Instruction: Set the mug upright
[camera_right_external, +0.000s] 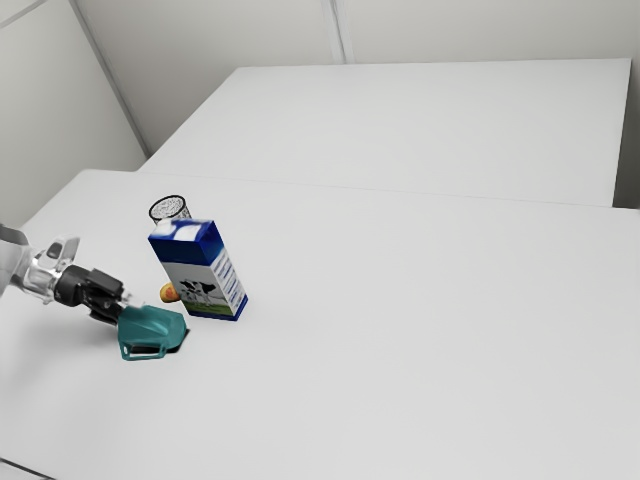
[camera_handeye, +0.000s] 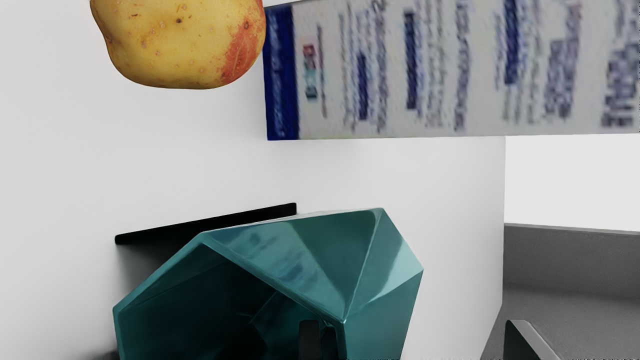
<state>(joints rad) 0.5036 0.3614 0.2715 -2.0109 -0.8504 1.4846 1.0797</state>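
At the exterior view's left, the gripper (camera_right_external: 128, 300) is at the upper edge of the teal mug (camera_right_external: 153, 328). The faceted mug is tipped over, its handle toward that view's bottom. In the wrist view the mug (camera_handeye: 310, 250) shows its dark mouth facing the hand. The gripper (camera_handeye: 417, 336) stands open there: one dark fingertip (camera_handeye: 309, 340) is within the mug's mouth and the other (camera_handeye: 525, 342) is outside, apart from the mug's outer wall. How the mug's underside meets the table is hidden.
A blue and white milk carton (camera_right_external: 205, 275) stands beyond the mug, with a yellow-red potato (camera_right_external: 170, 293) beside its base. Behind the carton is a black-rimmed, speckled cup-like container (camera_right_external: 169, 207). A thin black strip (camera_handeye: 240, 220) lies by the mug on the white table (camera_right_external: 420, 330).
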